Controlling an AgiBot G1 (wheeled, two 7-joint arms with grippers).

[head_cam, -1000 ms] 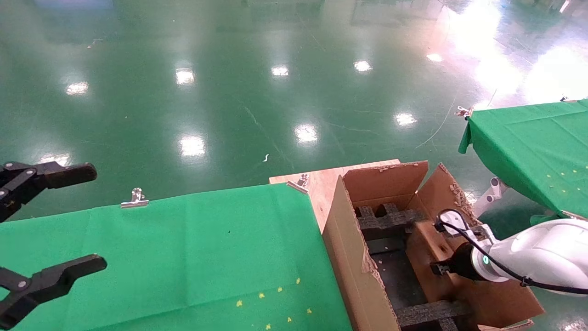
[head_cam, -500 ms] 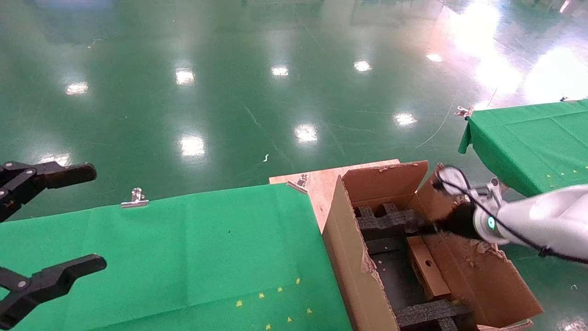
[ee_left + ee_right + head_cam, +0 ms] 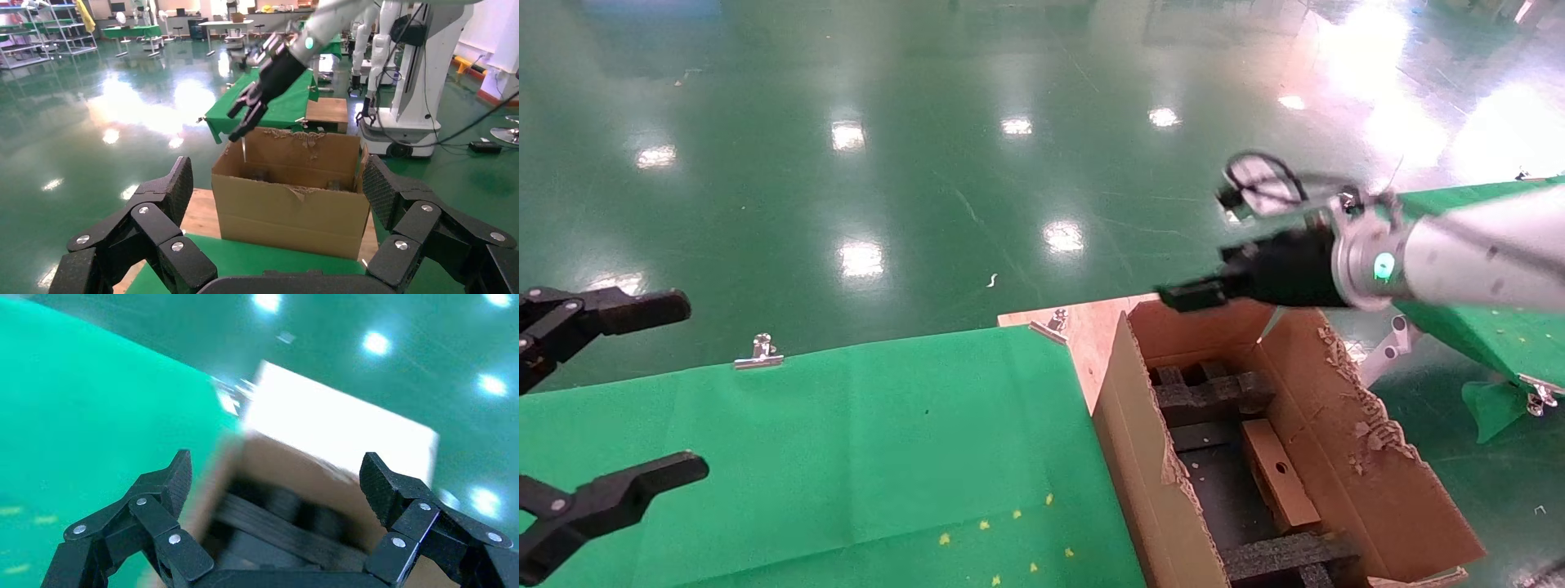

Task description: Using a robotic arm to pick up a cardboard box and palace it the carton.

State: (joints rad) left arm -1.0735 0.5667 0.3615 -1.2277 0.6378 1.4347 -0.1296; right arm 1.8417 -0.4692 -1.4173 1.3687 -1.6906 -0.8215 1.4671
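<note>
The small cardboard box (image 3: 1279, 475) with a round hole lies inside the large carton (image 3: 1133, 445), between black foam inserts (image 3: 1209, 392). My right gripper (image 3: 1175, 296), on the white arm with the teal ring (image 3: 1382, 266), hovers open and empty above the carton's far flap. In the right wrist view it (image 3: 276, 471) looks down on the carton's rim (image 3: 287, 462) and foam. My left gripper (image 3: 695, 387) is open and parked over the green table at the left. The left wrist view shows the carton (image 3: 287, 208) between its open fingers, with the right gripper (image 3: 240, 124) above it.
A green-clothed table (image 3: 846, 441) lies to the carton's left, held by metal clips (image 3: 761, 351). A wooden board (image 3: 1091, 322) sits under the carton. A second green table (image 3: 1491, 343) stands at the right. Shiny green floor lies beyond.
My right gripper was down in the carton at the cardboard box; it has risen out and up past the far flap. The box stays in the carton. The left arm has not moved.
</note>
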